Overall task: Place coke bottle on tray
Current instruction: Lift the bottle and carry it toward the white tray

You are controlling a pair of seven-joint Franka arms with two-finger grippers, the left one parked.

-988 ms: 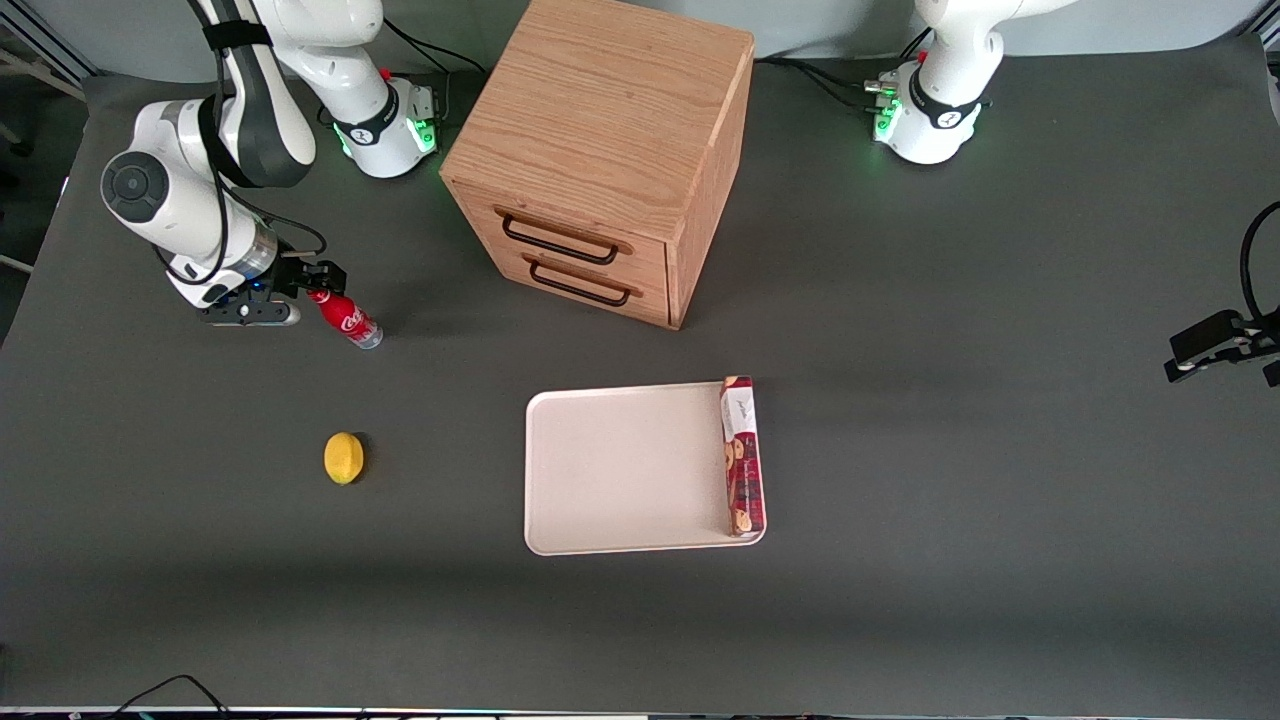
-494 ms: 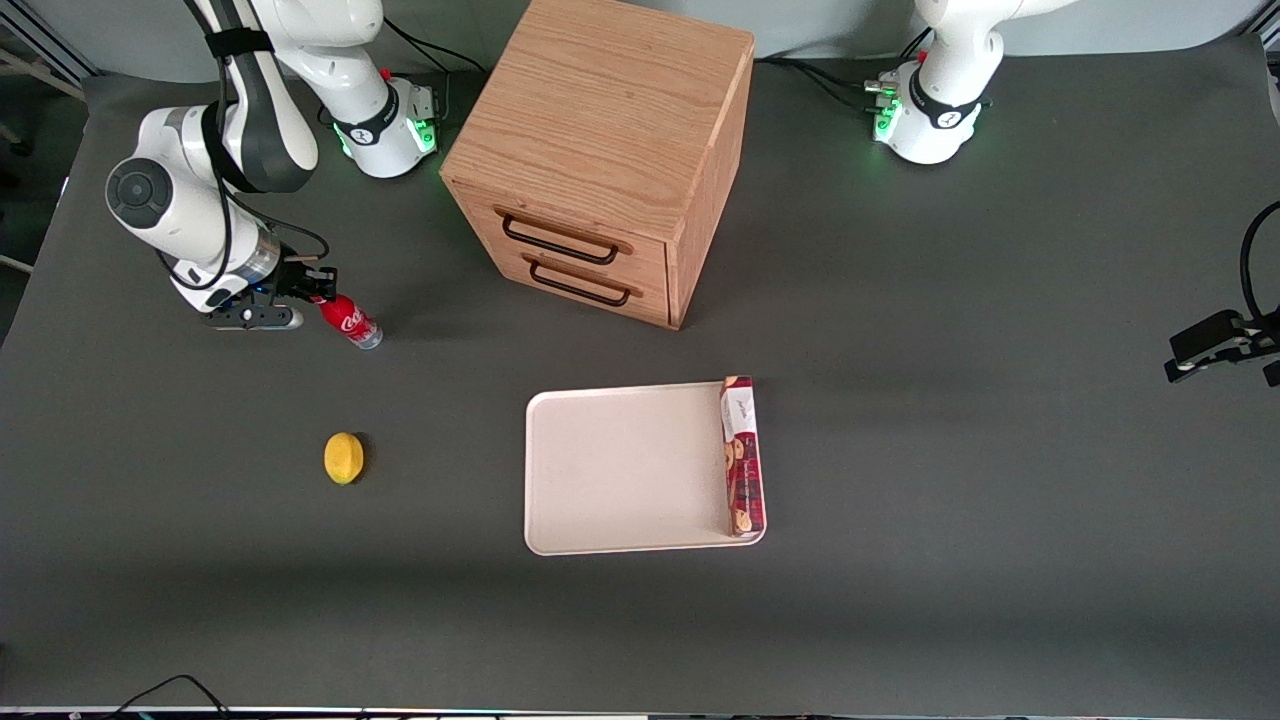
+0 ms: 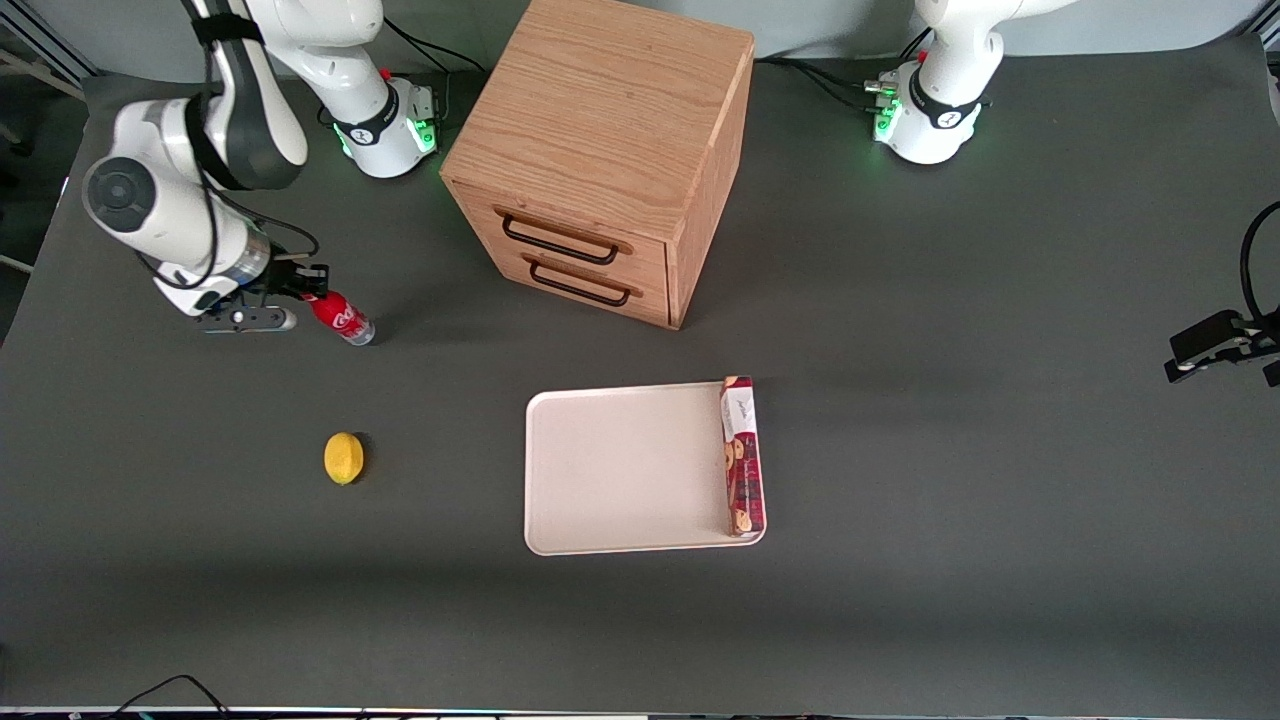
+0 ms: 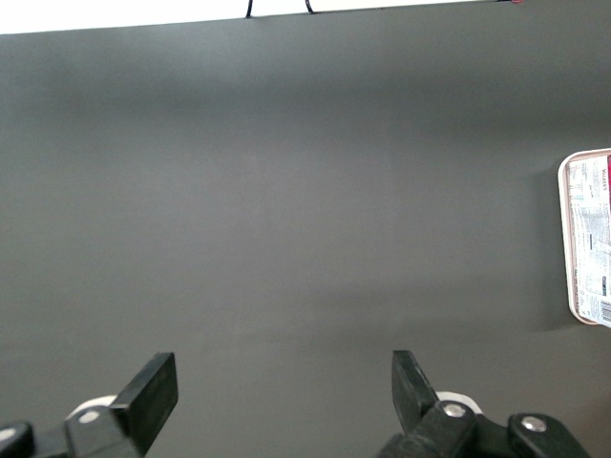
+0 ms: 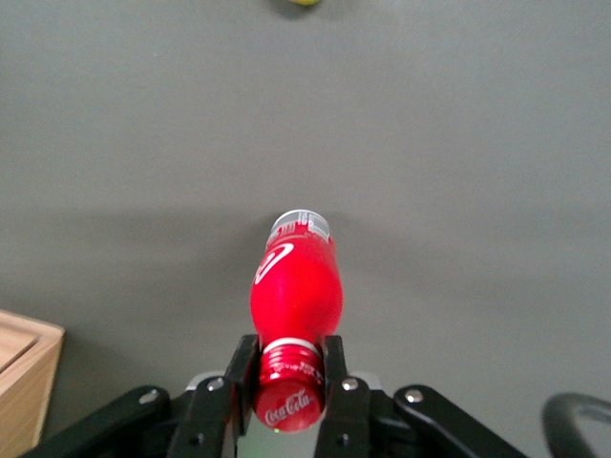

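Note:
The coke bottle (image 3: 343, 320) is small and red with white script and a silvery base. My right gripper (image 3: 308, 291) is shut on its red cap and neck and holds it tilted at the working arm's end of the table. In the right wrist view the bottle (image 5: 295, 291) hangs from the gripper (image 5: 289, 361), with the fingers (image 5: 242, 367) pressed on both sides of the neck. The cream-white tray (image 3: 620, 470) lies flat nearer the front camera, toward the table's middle.
A long red biscuit box (image 3: 741, 456) lies on the tray along its edge toward the parked arm. A wooden drawer cabinet (image 3: 600, 160) stands farther from the camera than the tray. A yellow lemon (image 3: 344, 458) lies on the table nearer the camera than the bottle.
The gripper, shut on the bottle's cap, has shifted slightly toward the working arm's end and risen a little, drawing the bottle with it. Nothing else moved.

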